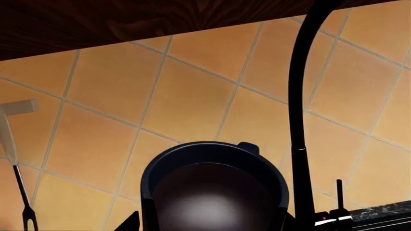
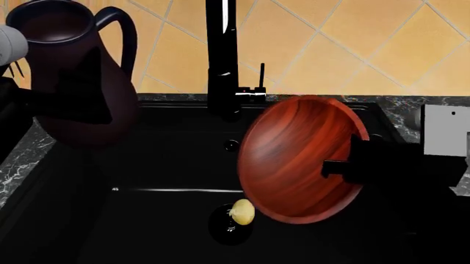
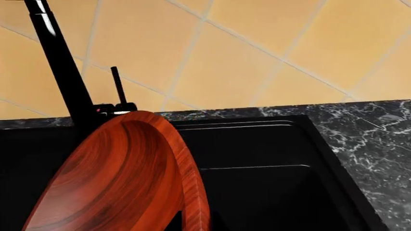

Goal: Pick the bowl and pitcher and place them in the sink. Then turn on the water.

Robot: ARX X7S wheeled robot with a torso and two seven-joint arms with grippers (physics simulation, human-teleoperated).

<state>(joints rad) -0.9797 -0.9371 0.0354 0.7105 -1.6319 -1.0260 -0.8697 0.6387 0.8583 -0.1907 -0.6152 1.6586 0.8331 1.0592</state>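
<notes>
You are holding both vessels above the sink (image 2: 66, 181), neither one yet resting in the basin. At the sink's left edge, your left gripper (image 2: 74, 102) is carrying the pitcher (image 2: 77, 77) upright, its looped handle turned toward the faucet (image 2: 222, 55); the dark fingers are showing against the pitcher's belly and appear clamped on it, though the head view does not show how wide they are standing, and the left wrist view is showing the pitcher's rim and dark interior. Near the middle of the basin's floor, a small yellowish object (image 2: 243, 212) is sitting at the round drain (image 2: 226, 225). Toward the sink's right edge, your right gripper (image 2: 342, 168) is pinching the bowl (image 2: 294, 159) by its thin rim, jaws closed down narrowly on it, the bowl tipped steeply so its hollow is facing the head camera. To finish this step well, you are probably best lowering each arm until its vessel is nearly touching the basin floor before releasing, levelling the bowl first so it is not dropping on its edge, and keeping the pitcher upright and clear of the faucet and its lever (image 2: 260, 77). No water is running from the spout, so the lever is waiting for a freed gripper.
</notes>
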